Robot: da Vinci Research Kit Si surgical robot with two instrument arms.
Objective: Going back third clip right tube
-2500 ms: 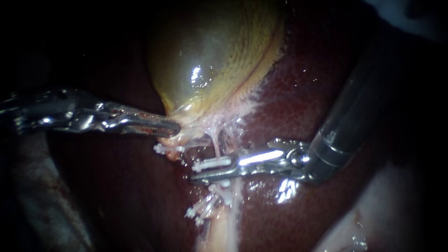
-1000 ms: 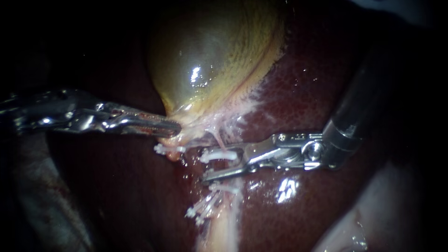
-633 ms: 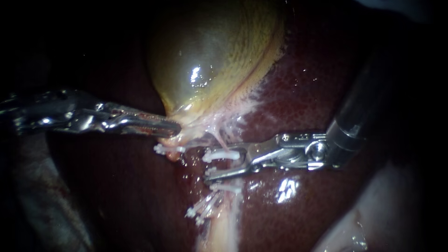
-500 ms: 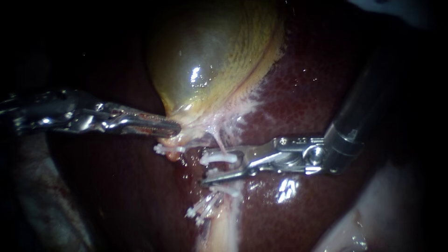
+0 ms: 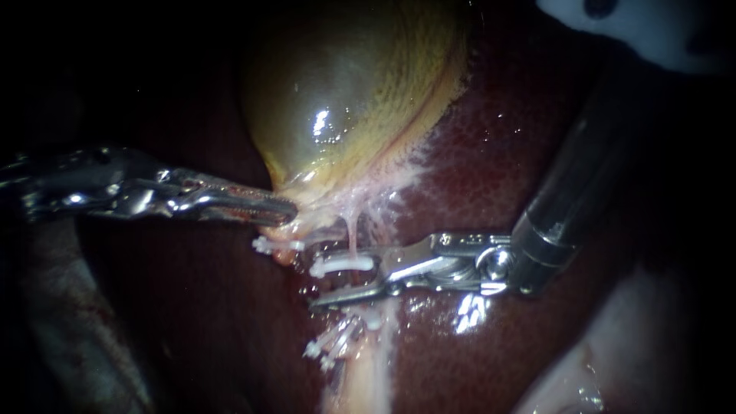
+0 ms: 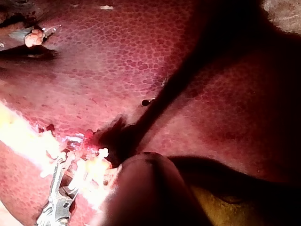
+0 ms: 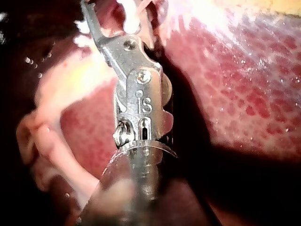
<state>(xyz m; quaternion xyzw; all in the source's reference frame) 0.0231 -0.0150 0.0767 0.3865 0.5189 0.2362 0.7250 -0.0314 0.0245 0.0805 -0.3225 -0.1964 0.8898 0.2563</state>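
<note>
My left instrument [image 5: 285, 208] comes in from the left, its jaws shut on the pale tissue at the neck of the yellow-green gallbladder [image 5: 345, 92]. My right instrument [image 5: 314, 284] reaches in from the upper right with its jaws open. A white clip [image 5: 341, 264] lies along the upper jaw, and the bare lower jaw sits under it. A thin pale tube [image 5: 353, 234] runs down from the neck to the clip. In the right wrist view the jaws [image 7: 106, 19] stand apart around pale tissue. The left wrist view shows my right instrument [image 6: 70, 167] beside several white clips.
Dark red liver [image 5: 498, 153] surrounds the site. One white clip [image 5: 268, 245] sits below the left jaws, and several more [image 5: 337, 345] cluster lower on the pale stalk [image 5: 368, 376]. A pale object [image 5: 629, 23] shows at the upper right edge.
The right instrument's jaws opened and it drew back to the right. In the last half second it shifted left again with the clip. The left instrument has held still.
</note>
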